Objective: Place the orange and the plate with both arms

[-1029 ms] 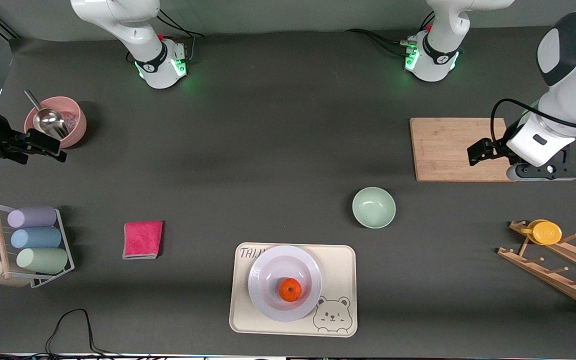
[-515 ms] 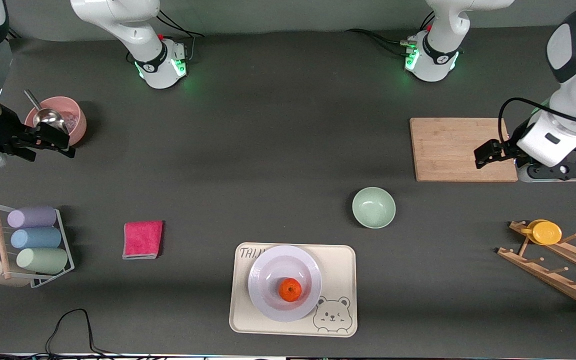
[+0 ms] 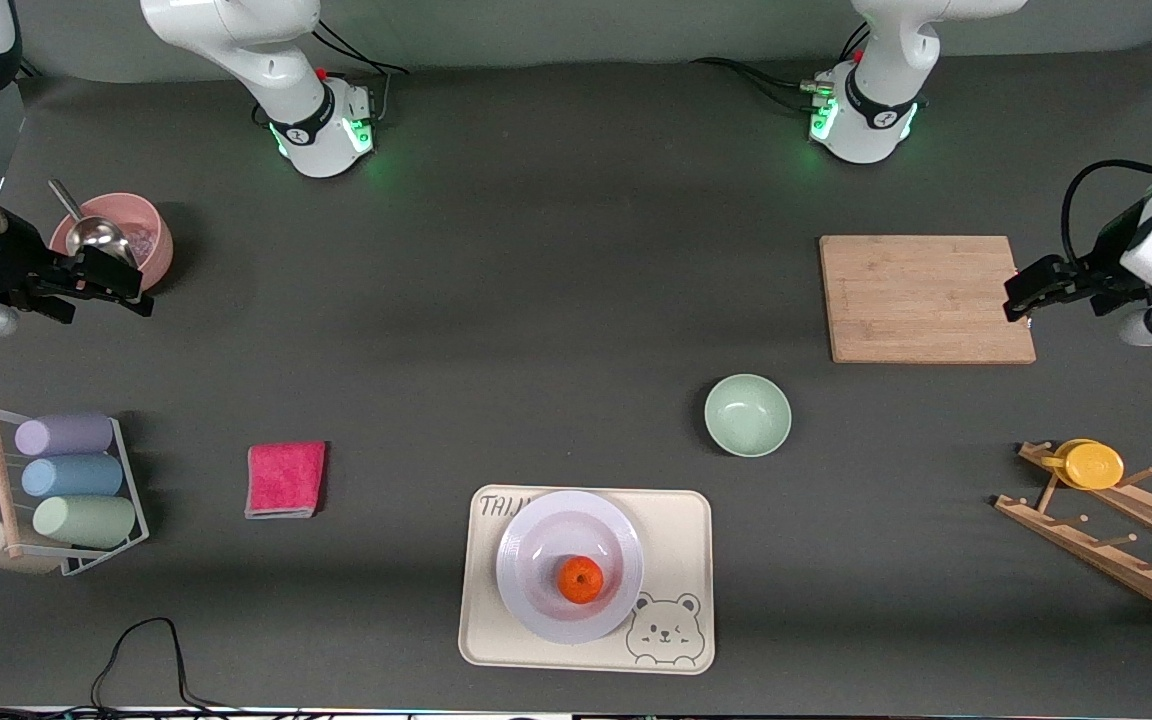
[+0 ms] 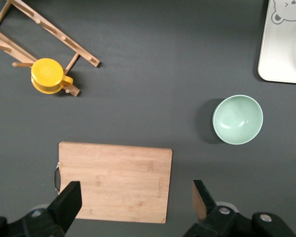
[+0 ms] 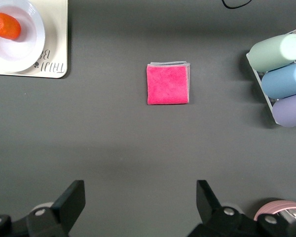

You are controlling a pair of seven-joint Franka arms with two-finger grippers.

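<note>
Orange [image 3: 580, 579] sits in the plate [image 3: 536, 590], off-centre toward the front camera's side, and the plate rests on a cream tray [image 3: 676, 560] with a bear printed at one corner (the tray lies at the worktop's edge nearest the front camera). The same fruit and plate show at the corner of the right wrist view, orange [image 5: 5, 26] on plate [image 5: 32, 39].

Left end effector [image 3: 1026, 296] hangs over the edge of the wooden cutting board [image 3: 921, 297] at the left arm's end of the worktop [image 3: 556, 300]; its fingers [image 4: 69, 202] are spread wide with nothing between them. A mint-green bowl [image 3: 747, 415] stands between the board and the tray, apart from both. A yellow cup [image 3: 1088, 464] hangs on a wooden rack [image 3: 1106, 545] near that same end.

Right end effector [image 3: 101, 285] hangs beside a pink bowl [image 3: 151, 235] holding a metal scoop [image 3: 96, 237], fingers [image 5: 71, 202] also parted and empty. A folded pink cloth [image 3: 285, 479] lies between the tray and a wire rack of pastel cups [image 3: 66, 478].
</note>
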